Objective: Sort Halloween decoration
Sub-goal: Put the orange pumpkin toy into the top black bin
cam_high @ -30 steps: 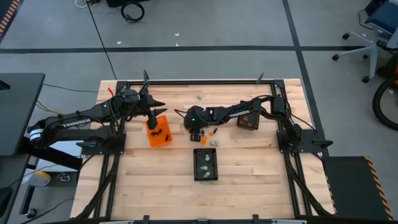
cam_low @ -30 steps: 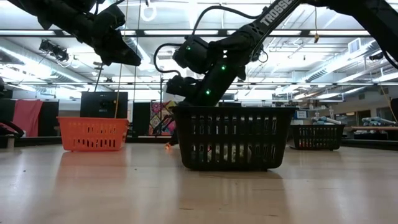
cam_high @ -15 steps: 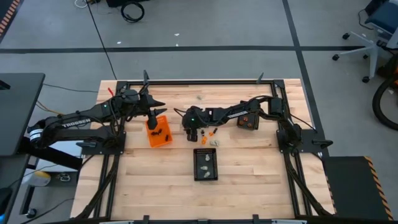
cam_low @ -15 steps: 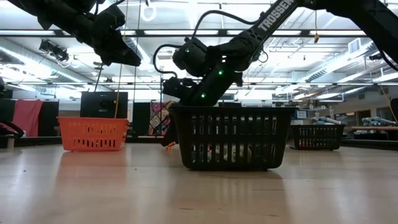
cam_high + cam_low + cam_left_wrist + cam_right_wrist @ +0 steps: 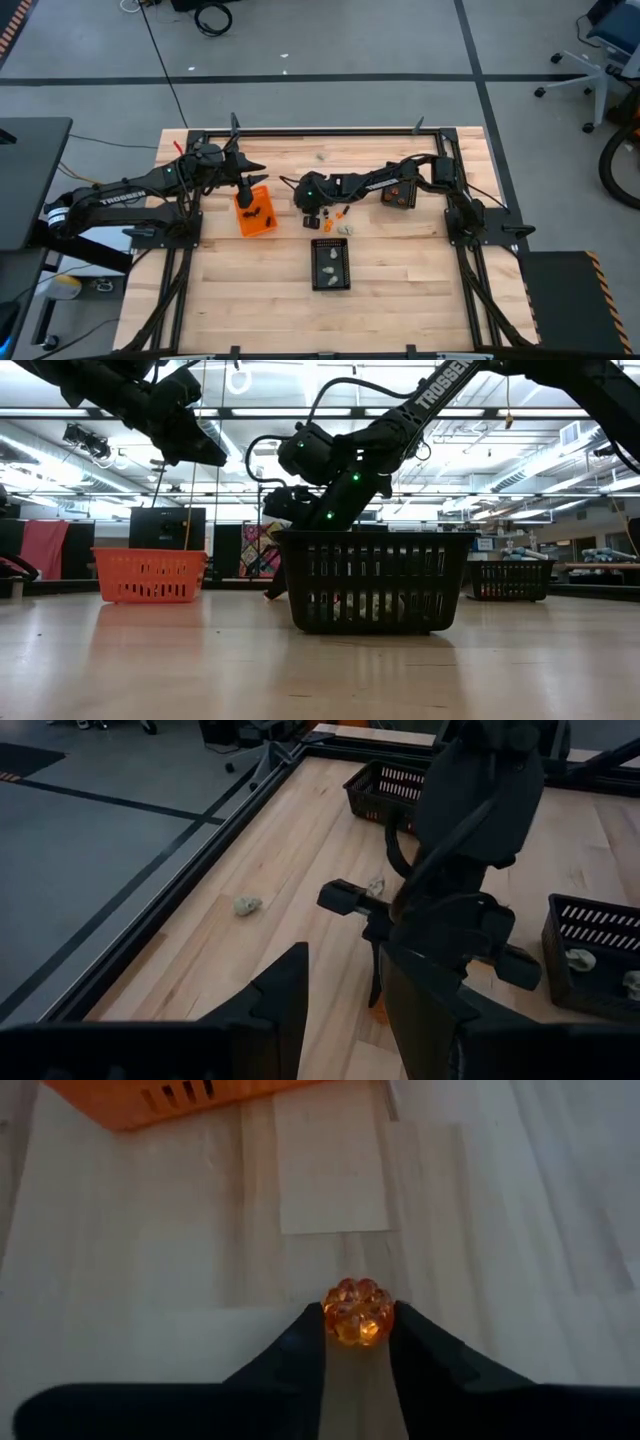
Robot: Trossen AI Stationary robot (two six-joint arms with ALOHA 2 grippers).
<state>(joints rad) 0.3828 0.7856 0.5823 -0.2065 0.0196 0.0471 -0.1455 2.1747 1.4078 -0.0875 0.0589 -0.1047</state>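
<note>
My right gripper (image 5: 358, 1320) reaches to the table's middle (image 5: 314, 216), just right of the orange bin (image 5: 256, 213), and is shut on a tiny orange pumpkin piece (image 5: 358, 1311). More small pieces, orange (image 5: 341, 212) and pale (image 5: 346, 229), lie on the wood beside it. A pale one (image 5: 247, 905) lies alone farther off. My left gripper (image 5: 345, 990) hangs open and empty over the orange bin's far end (image 5: 243, 203). Pale pieces lie in the near black mesh bin (image 5: 331, 264). My right gripper pinches the orange pumpkin piece by its two opposite sides (image 5: 330, 1316) at the very ends of its fingers (image 5: 300, 1342). The fingers come down at a slant from the table's right. Whether the piece rests on the wood or hangs just above it, I cannot tell.
A second black mesh bin (image 5: 400, 193) stands toward the table's right, under the right arm. In the low view a fingertip of the right gripper shows just left of the near mesh bin (image 5: 375, 580). Bare wood lies along the near edge (image 5: 400, 280). A metal frame (image 5: 320, 131) rims the table.
My right gripper has eased a little toward the table's left and down, near the orange bin. The left arm has kept still.
</note>
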